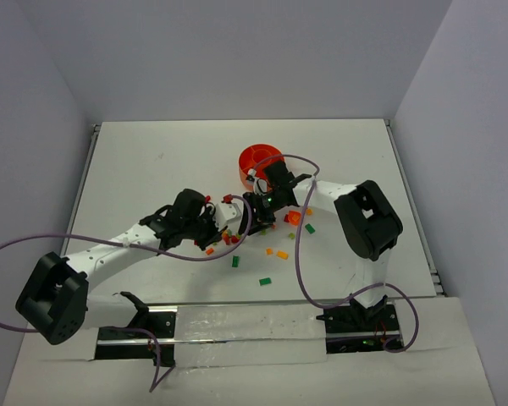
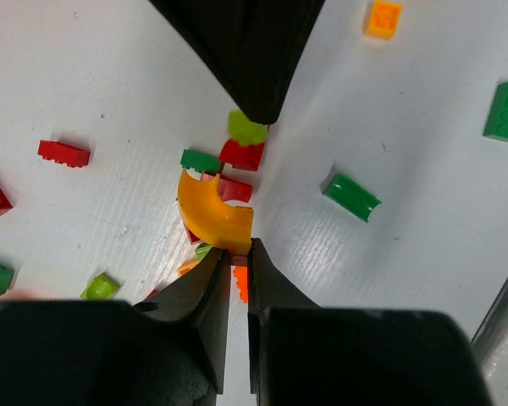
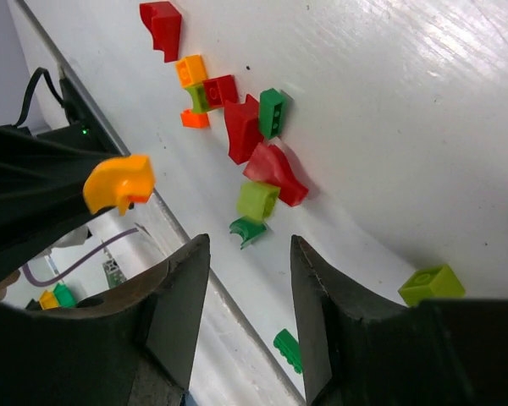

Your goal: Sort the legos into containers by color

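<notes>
My left gripper is shut on a curved yellow lego with a small red bit at its tips, held just above a pile of red, green and lime legos. The right wrist view shows that same yellow piece at its left edge. My right gripper stands open and empty over red, lime and green legos. From above, both grippers meet near the pile, in front of the orange bowl.
Loose legos lie right of and before the pile: orange, green, green, green. A red brick and a green arch lie apart. Purple cables loop over both arms. Walls ring the table.
</notes>
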Motion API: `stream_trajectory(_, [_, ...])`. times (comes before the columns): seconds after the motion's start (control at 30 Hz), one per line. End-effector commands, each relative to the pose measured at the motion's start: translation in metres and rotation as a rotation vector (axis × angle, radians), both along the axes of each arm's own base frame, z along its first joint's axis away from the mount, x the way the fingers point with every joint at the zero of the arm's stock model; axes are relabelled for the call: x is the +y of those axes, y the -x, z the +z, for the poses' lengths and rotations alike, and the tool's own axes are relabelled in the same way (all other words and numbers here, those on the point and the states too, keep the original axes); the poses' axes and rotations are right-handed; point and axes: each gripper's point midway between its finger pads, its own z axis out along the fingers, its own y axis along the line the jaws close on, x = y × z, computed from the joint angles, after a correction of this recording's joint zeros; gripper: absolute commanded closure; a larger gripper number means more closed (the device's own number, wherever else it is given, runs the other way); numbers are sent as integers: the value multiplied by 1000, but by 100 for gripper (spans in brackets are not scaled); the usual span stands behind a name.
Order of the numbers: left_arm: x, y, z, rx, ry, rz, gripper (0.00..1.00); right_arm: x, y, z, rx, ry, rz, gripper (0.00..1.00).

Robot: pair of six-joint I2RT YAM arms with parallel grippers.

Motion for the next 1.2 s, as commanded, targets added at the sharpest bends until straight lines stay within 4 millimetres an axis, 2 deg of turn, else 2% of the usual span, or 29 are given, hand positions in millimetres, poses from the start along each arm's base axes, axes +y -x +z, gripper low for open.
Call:
stream_trajectory(0.0, [-11, 12, 21, -22, 96, -79, 100, 3, -10, 9, -51, 1, 0, 45])
stream_trajectory(0.07, [-12, 20, 25, -36, 125, -127, 100, 4, -10, 11, -56, -4, 2, 43])
stream_trajectory(0.13, [-16, 38, 30, -40, 178, -218, 100, 5, -10, 19, -71, -27, 15, 41])
stream_trajectory(0.27, [-21, 55, 49, -122, 272, -329, 100, 15, 4, 57, -100, -209, 95, 41])
stream_trajectory(0.37, [-21, 56, 50, -130, 273, -342, 100, 20, 26, 99, -140, -414, 200, 40])
stream_trajectory(0.47, [-22, 56, 52, -128, 278, -351, 100, 17, 45, 121, -163, -524, 267, 40])
stream_trajectory(0.53, [-25, 57, 56, -145, 300, -361, 100, 18, 49, 132, -181, -579, 303, 39])
stream_trajectory(0.7, [-28, 54, 62, -152, 315, -356, 100, 21, 58, 142, -144, -640, 337, 39])
stream_trajectory(1.0, [-31, 50, 87, -205, 373, -328, 100, 24, 54, 117, -80, -599, 341, 38])
stream_trajectory(1.17, [-32, 52, 94, -201, 396, -325, 100, 25, 55, 119, -71, -610, 350, 38])
